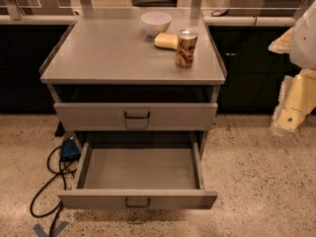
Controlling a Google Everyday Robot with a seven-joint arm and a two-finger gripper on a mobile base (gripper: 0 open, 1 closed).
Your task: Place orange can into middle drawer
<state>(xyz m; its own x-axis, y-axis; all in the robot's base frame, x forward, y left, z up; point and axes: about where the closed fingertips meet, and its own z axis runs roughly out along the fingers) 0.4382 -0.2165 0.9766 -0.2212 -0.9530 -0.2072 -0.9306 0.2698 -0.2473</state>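
The orange can (186,48) stands upright on the right side of the grey cabinet top (108,53). It has a silvery top and a mottled orange-brown body. The middle drawer (138,199) is the lower of the two; it is pulled out towards me and its inside is empty. My gripper (289,115), a cream-coloured part of the arm, hangs at the far right edge of the view. It is beside the cabinet, well to the right of the can and higher than it, and touches nothing.
A white bowl (156,22) and a yellow sponge block (166,41) sit just behind and left of the can. The upper drawer (136,115) is closed. Black cables and a blue box (69,149) lie on the speckled floor left of the drawer. Dark counters stand behind.
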